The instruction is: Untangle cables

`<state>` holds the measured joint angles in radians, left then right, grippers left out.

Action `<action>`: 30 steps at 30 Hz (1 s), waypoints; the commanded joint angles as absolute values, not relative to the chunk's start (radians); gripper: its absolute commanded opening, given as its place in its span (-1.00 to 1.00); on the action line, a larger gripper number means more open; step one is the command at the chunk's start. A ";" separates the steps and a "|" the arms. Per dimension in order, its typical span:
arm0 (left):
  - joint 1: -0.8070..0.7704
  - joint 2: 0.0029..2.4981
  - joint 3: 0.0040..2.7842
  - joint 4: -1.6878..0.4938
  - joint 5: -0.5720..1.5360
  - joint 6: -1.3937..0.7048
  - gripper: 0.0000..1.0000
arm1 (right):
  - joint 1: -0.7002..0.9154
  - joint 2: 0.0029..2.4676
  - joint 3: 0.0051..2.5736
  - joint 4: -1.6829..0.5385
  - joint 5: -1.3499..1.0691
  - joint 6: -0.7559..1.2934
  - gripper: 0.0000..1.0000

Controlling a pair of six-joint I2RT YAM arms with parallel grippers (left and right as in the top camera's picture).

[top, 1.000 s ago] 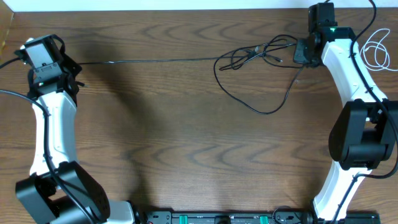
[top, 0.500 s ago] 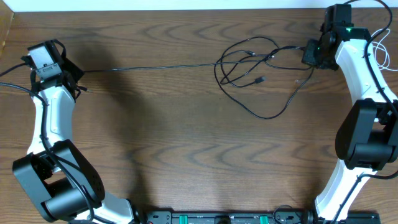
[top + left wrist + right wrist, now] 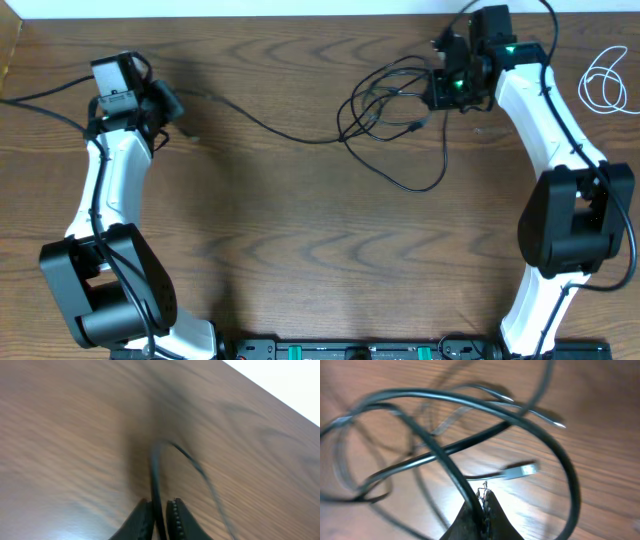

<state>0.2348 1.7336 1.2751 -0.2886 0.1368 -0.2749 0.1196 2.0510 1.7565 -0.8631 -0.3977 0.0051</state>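
**Cables: the black one pinched by the right arm, the white one lying apart**

The black cable (image 3: 385, 105) lies at the far side of the table (image 3: 300, 250), right of middle, in a loose heap of overlapping loops. One slack strand runs off to the left, and a wider loop sags toward the near side. The white cable (image 3: 598, 78) sits coiled by itself at the far right edge, well apart from the black one, so the two no longer look wound together.

The right gripper (image 3: 438, 88) is at the right side of the heap. In its wrist view the fingers are closed tight on a black strand where several loops cross. The left gripper (image 3: 172, 103) is at the far left, at the end of the slack strand. Its fingers sit close on either side of the cord, opening to let it go.

The cord looks thin, light and limp. It should follow any pull and spring into new loops, and it may slip through a loose pinch. A hold near a plug end, or on a single strand outside the crossings, is likely safest, because a grip inside the heap could catch two strands and tighten the knot.
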 commanded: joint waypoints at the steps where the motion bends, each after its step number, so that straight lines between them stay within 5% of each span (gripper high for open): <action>1: 0.195 1.738 1.304 -0.289 0.435 -0.217 -0.51 | 0.133 1.914 1.761 -0.857 -0.508 -0.030 -0.98; 10: 0.138 1.737 1.304 -0.272 0.778 -0.172 0.29 | 0.131 1.858 1.761 -0.884 -0.496 -0.020 -0.98; 19: 0.030 1.737 1.304 -0.244 0.853 -0.194 0.36 | 0.133 1.858 1.761 -0.891 -0.500 -0.020 -0.98; 30: -0.214 1.742 1.304 -0.072 0.638 -0.463 0.36 | 0.133 1.858 1.761 -0.909 -0.501 -0.020 -0.98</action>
